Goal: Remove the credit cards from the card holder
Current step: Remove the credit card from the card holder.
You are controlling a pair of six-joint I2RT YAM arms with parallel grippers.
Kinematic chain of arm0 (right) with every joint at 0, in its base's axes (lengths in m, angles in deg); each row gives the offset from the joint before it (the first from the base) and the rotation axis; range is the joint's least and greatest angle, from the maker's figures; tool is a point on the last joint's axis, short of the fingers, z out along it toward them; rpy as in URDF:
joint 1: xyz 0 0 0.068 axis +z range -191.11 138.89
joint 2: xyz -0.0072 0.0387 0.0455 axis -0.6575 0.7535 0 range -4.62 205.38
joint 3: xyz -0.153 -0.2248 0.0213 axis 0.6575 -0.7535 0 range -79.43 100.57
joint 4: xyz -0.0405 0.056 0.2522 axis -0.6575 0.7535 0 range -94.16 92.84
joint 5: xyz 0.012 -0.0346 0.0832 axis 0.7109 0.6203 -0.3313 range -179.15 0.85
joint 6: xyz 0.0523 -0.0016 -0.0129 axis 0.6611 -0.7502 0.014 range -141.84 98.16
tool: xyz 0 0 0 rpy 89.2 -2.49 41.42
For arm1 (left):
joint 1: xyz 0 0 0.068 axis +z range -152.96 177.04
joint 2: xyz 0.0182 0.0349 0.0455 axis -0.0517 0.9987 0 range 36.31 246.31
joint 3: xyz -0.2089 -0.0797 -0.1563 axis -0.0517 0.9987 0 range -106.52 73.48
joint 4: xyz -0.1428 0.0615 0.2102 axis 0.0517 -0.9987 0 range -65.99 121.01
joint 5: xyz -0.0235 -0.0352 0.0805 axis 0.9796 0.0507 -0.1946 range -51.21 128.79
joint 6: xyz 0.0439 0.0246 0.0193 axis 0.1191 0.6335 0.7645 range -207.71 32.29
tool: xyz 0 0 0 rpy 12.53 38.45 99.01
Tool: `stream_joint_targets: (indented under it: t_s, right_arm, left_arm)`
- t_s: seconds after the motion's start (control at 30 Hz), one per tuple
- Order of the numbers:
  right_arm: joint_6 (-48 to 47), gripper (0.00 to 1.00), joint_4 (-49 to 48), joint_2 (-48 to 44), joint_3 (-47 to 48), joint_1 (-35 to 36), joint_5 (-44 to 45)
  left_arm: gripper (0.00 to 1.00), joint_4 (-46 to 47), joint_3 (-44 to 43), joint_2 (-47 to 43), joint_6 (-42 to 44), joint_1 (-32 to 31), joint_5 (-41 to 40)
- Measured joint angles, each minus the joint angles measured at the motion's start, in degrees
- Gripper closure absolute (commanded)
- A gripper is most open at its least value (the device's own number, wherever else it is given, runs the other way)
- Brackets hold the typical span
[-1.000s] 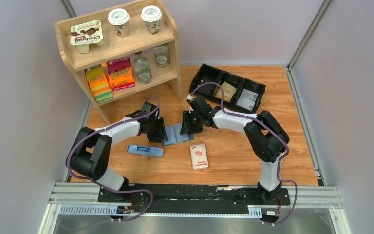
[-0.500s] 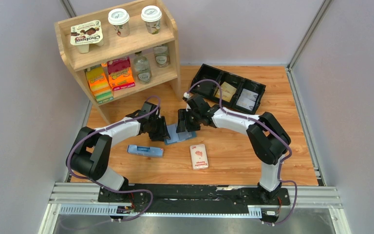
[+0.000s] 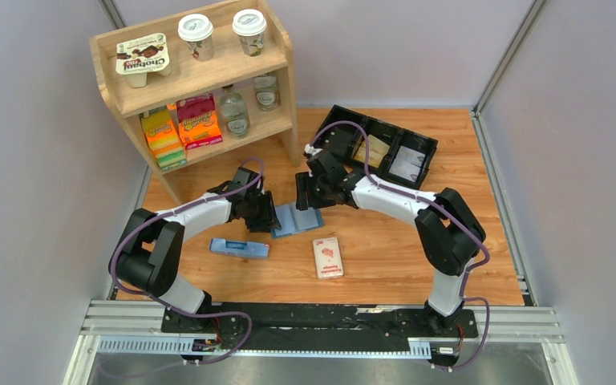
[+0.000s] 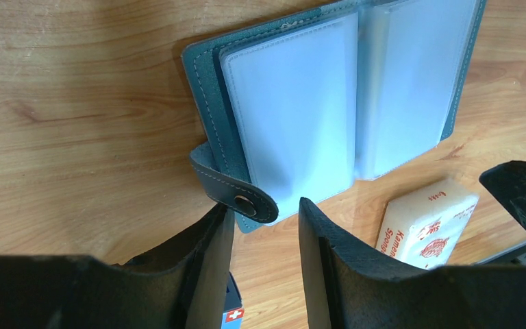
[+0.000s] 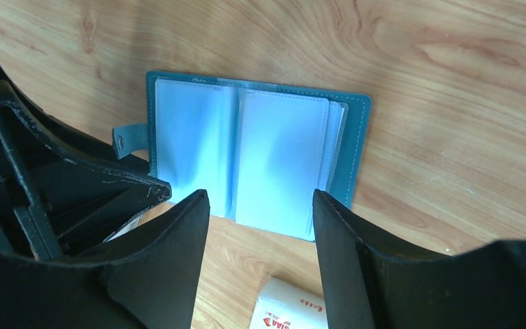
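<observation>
Top external view: we noted the left gripper (image 4: 264, 214) at the left edge of the open card holder (image 3: 295, 218), jaws parted and clasping nothing, with the snap tab (image 4: 236, 194) just at its fingertips. The holder lay flat on the bench (image 3: 385, 249). The right gripper (image 5: 260, 199) hovered above it, spread wide and empty. Farther right, a tan credit card (image 3: 377, 150) and a grey credit card (image 3: 407, 164) lay in the black tray (image 3: 429, 148).

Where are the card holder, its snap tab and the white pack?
card holder (image 5: 281, 154): right wrist view, on the right-hand clear sleeve.
snap tab (image 4: 234, 190): left wrist view, on the strap just beside the stud.
white pack (image 3: 328, 257): top external view, on its printed face.
</observation>
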Motion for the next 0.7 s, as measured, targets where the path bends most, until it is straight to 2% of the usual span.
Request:
stream_joint_targets:
  t_s: [0.4,0.7]
  right_arm:
    - [-1.07,0.39,0.2,7.19,2.45,0.22,0.28]
    - [-1.86,0.48,-0.04,7.87,2.84,0.09,-3.74]
  left_arm:
    - [0.53,0.0,0.0,0.02,-0.11,0.0,0.02]
    - [0.53,-0.09,0.0,0.44,-0.11,0.02,0.0]
